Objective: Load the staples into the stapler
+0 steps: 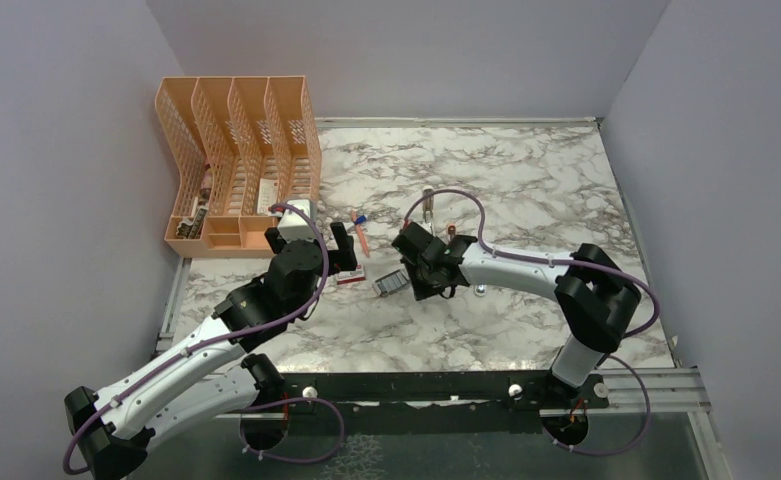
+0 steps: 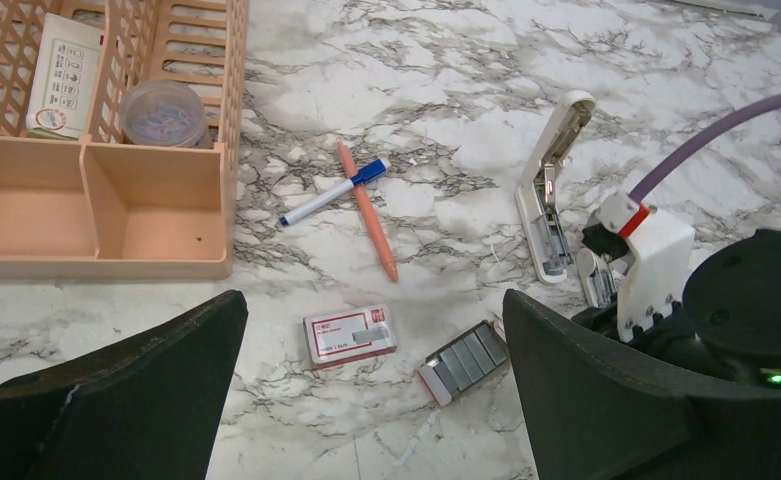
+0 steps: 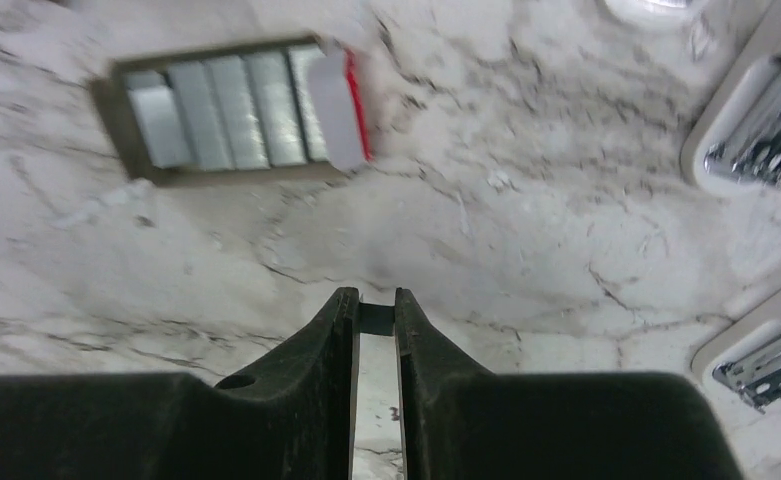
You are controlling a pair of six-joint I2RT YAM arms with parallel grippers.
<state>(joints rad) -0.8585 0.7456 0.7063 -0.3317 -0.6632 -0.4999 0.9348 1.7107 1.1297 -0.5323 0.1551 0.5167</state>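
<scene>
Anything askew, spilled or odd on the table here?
The staples lie slid out of their red-and-white box, and the stapler lies hinged open. An orange pen crosses a blue-capped pen. Nothing looks spilled.

The left arm [image 1: 166,375] and right arm [image 1: 511,265] have white link shells and chunky black joints. A purple cable [image 1: 456,193] loops along each. The right gripper [image 3: 376,300] has matte black fingers [image 3: 331,345].

I am holding my right gripper [image 3: 376,296] over the table [image 1: 526,180], and the staples [image 3: 228,110] are sitting in their tray [image 3: 216,173] just ahead of it. The box [image 2: 350,335] is lying just left of that tray, the stapler [image 2: 551,190] behind and to its right, the crossed pens [image 2: 358,186] behind the box, and the organizer [image 2: 156,215] standing far left.
</scene>
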